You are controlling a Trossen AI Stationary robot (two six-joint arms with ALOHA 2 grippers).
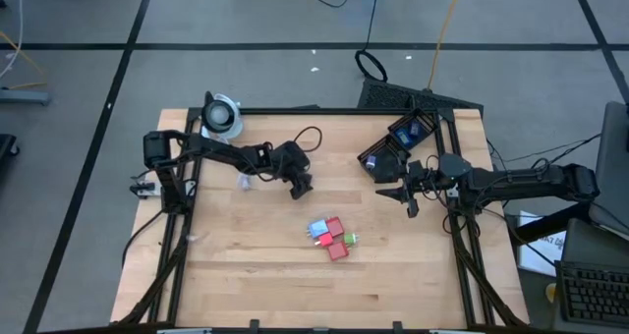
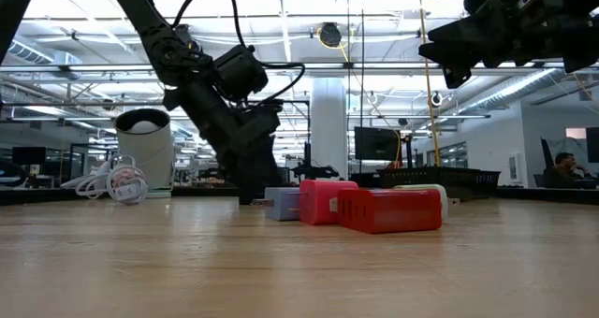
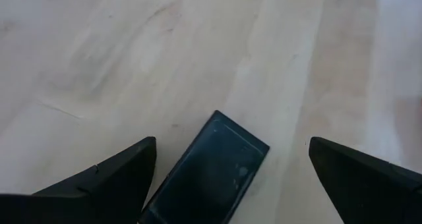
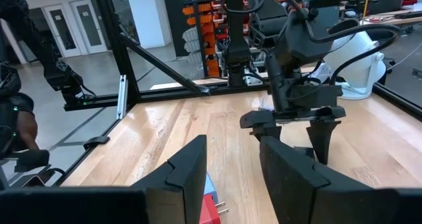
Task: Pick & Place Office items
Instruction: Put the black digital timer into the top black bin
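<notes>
**Left gripper spread over a black block, small pile left mid-table**

No brand, label or readable writing can be made out on anything here, so that part is quick.

The left gripper (image 1: 301, 186) is seen low over the wooden table (image 1: 246, 265), near the middle. Its fingers (image 3: 112, 178) are spread wide apart, and a black block (image 3: 211, 168) is framed between them in the left wrist view, lying flat on the wood. No contact between the fingertips and the block can be confirmed; gaps show on both sides.

The right gripper (image 1: 409, 198) is held up off the table on the right side, just beside a dark basket (image 1: 398, 142) at the table's far right corner. Its fingers (image 4: 188, 168) are kept close together with only a narrow gap, and nothing is seen between them.

The rest of the blocks are bunched near the table's centre, touching each other: a pale blue block (image 1: 317, 228), a pink block (image 1: 332, 227), two red blocks (image 1: 337, 249) and a green block (image 1: 350, 239).

A white coiled cable (image 2: 117, 182) and a round white-and-black device (image 1: 222, 116) are parked at the far left corner.
</notes>
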